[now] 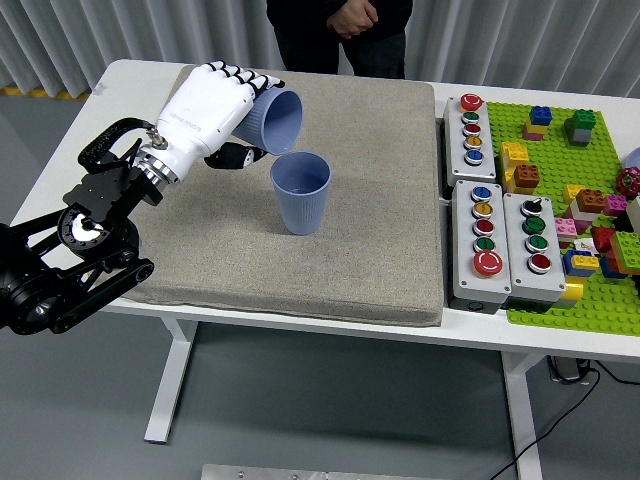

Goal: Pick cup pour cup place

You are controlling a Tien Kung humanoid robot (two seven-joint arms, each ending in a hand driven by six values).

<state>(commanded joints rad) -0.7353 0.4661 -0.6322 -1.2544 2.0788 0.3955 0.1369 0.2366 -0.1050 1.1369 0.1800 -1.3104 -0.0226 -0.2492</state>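
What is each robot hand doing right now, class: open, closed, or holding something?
Left hand: closed around the tilted blue cup, held above the upright blue cup.
Right hand: not in view.

Person (340, 35) at table's (120, 85) far edge cropped above waist; brick plate (560, 215) cut by right edge.
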